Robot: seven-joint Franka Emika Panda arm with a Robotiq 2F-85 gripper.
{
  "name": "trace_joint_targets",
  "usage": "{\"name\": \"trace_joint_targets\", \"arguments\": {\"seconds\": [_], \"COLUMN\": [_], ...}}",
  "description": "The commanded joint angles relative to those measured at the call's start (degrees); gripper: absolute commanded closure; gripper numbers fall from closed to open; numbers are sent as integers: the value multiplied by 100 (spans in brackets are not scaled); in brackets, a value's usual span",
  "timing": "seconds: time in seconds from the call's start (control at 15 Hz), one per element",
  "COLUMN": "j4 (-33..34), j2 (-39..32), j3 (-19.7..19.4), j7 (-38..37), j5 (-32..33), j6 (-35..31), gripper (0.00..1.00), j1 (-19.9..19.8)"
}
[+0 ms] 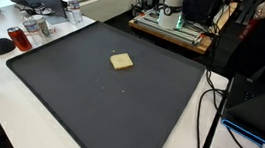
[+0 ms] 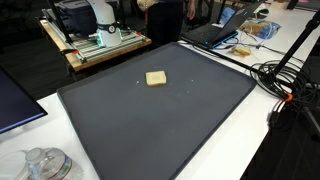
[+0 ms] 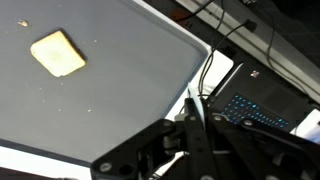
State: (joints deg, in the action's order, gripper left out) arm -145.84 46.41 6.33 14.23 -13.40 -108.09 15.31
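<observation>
A pale yellow square slice of bread point(image 1: 122, 62) point(image 2: 156, 78) lies alone on a large dark mat point(image 1: 69, 102) point(image 2: 150, 135) in both exterior views. In the wrist view the bread point(image 3: 57, 53) lies at the top left of the mat point(image 3: 110, 100). My gripper point(image 3: 191, 103) rises from the bottom of that view, above the mat's rounded corner and well away from the bread. Its two black fingers are nearly shut, with something thin between them. Both exterior views show the arm's white base, but not the gripper.
An open laptop point(image 3: 255, 105) point(image 2: 215, 32) with a lit keyboard lies just off the mat's corner, with black cables point(image 3: 215, 60) point(image 2: 285, 80) beside it. The arm's base on a wooden stand point(image 1: 174, 18) point(image 2: 95, 30) is behind the mat. A red can point(image 1: 18, 39) and a silver can stand off one side.
</observation>
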Motion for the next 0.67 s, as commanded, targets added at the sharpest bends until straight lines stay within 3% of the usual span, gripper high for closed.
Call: {"name": "trace_joint_targets", "arguments": {"seconds": [0.0,0.27,0.4,0.47,0.6], "j4": [292,557,798,404,573], "j2": [-896,-1846,-2363,-1841,-2244], "j3": [221,304,198,148,123], "j7": [-506,-1218,-1427,-1207,-1282], "j5": [553,1205,1309,1181,1207], "j6": [-597,-849,-445,-756,-677], "gripper": [99,99,99,96,96], "j1": [-453,-890,-997,-820,-916]}}
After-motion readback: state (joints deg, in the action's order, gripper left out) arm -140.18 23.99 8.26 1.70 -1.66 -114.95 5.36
